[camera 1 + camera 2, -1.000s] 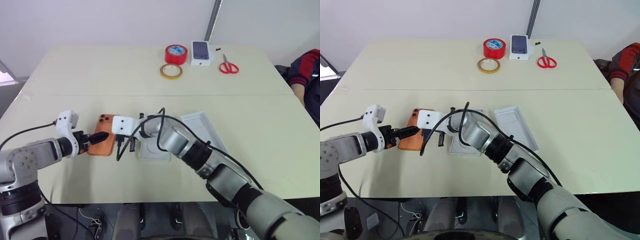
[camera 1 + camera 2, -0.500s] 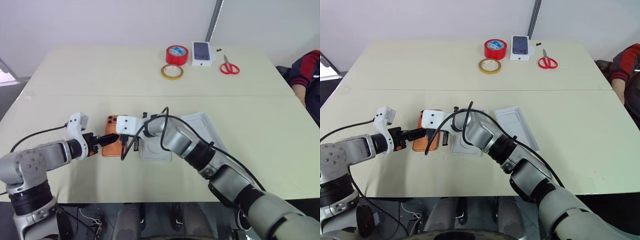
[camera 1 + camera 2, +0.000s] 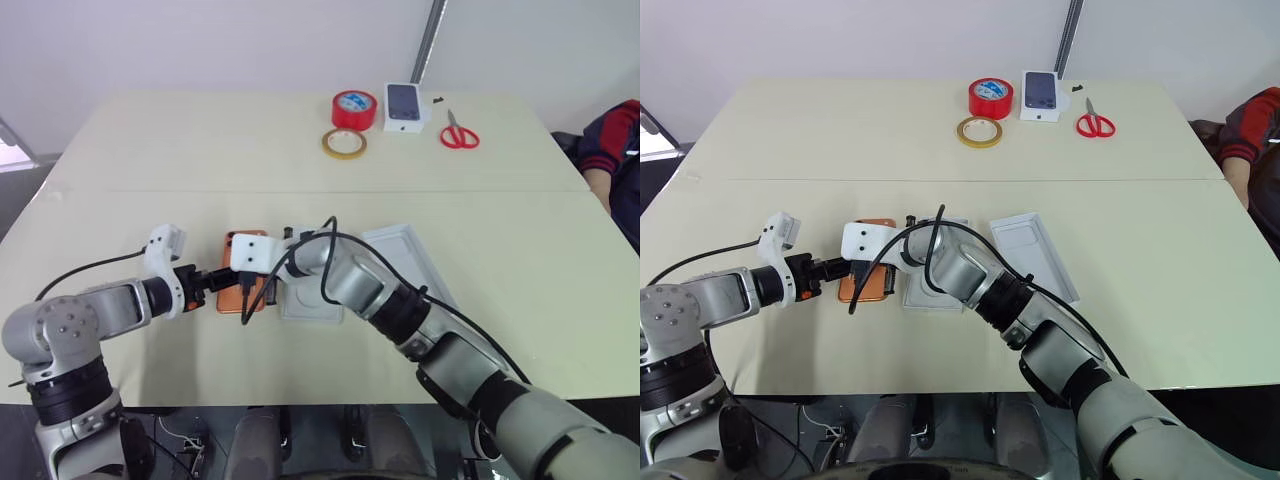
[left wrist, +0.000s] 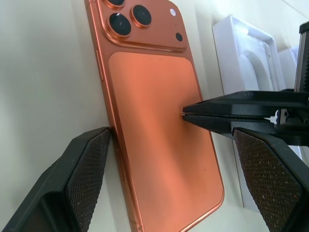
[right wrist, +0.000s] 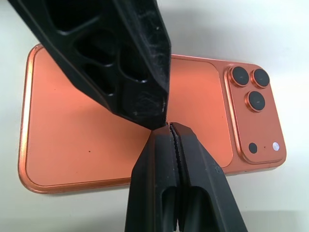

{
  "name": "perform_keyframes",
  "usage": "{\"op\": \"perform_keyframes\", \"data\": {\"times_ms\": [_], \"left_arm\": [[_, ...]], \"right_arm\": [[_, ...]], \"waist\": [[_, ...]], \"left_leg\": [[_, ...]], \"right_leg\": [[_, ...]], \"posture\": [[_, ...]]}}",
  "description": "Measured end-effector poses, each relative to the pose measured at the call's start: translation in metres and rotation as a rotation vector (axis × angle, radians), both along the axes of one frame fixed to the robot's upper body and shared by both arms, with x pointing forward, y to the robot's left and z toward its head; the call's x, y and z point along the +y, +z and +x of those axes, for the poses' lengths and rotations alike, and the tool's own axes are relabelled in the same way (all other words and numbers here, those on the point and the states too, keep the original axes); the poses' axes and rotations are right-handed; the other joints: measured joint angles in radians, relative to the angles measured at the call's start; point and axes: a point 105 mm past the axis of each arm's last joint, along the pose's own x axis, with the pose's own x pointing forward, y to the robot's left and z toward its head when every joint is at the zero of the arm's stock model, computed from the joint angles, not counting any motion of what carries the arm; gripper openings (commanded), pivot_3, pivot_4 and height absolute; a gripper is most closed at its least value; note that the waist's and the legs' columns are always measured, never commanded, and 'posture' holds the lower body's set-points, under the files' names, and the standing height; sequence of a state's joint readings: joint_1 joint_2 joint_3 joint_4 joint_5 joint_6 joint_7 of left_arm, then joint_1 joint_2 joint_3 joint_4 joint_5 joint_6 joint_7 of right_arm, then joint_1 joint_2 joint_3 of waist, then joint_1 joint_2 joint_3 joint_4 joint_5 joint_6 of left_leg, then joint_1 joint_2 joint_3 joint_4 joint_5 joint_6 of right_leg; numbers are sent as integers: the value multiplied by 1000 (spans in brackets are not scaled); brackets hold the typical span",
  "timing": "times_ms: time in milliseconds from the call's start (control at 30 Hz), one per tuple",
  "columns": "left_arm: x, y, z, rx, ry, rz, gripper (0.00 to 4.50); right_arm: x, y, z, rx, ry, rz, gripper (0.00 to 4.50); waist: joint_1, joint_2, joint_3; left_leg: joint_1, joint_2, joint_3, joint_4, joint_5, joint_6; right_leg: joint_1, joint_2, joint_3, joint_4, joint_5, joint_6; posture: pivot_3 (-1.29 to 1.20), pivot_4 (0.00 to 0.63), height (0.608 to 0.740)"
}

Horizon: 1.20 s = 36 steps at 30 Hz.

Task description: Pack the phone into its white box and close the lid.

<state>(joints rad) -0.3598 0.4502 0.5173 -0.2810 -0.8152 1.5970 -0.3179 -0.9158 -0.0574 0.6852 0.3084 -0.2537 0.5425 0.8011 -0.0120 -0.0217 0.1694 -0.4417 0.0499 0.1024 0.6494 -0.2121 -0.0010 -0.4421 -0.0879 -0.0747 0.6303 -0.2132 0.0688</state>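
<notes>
Since a second ago your left gripper and the phone have slid across the counter toward the white box, so the phone now lies just beside the box's left edge, back up, with the camera bump at its far end. Your left fingers stand wide open, one against the phone's outer long edge and the other over the side nearer the box. Your right gripper has its fingers pressed together, their tip resting on the middle of the phone's orange back. Beyond the box from the phone, the lid lies hollow side up on the counter.
</notes>
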Motion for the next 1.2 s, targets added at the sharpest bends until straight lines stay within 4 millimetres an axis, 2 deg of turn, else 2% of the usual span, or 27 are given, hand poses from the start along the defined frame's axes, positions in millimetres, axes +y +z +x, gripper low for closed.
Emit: {"op": "perform_keyframes", "data": {"times_ms": [100, 267, 433, 833, 1200], "left_arm": [[0, 0, 0, 2, -1, 1, 4256], [3, 1, -3, -1, -3, 10, 4256], [5, 1, -4, 0, -1, 17, 4256], [5, 1, -5, -1, -10, 8, 4256], [5, 0, -7, -12, -4, 11, 4256]], "right_arm": [[-3, 1, 2, -14, -6, -8, 17], [-19, 9, 7, -56, -5, -50, 17], [-28, 8, 11, -96, -9, -114, 17], [-18, 6, 0, -211, 169, -250, 17], [-12, 6, -6, -241, 274, -302, 17]], "waist": [[-1, 0, 0], [-3, 0, 0], [-8, 0, 0], [-7, 0, 0], [-8, 0, 0]], "left_leg": [[0, 0, 0, 0, 0, 0], [0, 0, 0, 0, 0, 0], [0, 0, 1, -1, 0, 0], [0, 0, 1, -1, 0, 0], [0, 1, 1, -1, 0, 0]], "right_leg": [[0, 0, 0, 0, 0, 0], [0, 0, 0, 0, 0, 0], [-1, 1, 0, 0, 0, 0], [-1, 0, 0, 0, 0, 0], [-1, 0, 0, 0, 0, 0]], "posture": [[0, 150, 740], [0, 150, 740], [0, 150, 740], [0, 150, 740], [0, 150, 740]]}}
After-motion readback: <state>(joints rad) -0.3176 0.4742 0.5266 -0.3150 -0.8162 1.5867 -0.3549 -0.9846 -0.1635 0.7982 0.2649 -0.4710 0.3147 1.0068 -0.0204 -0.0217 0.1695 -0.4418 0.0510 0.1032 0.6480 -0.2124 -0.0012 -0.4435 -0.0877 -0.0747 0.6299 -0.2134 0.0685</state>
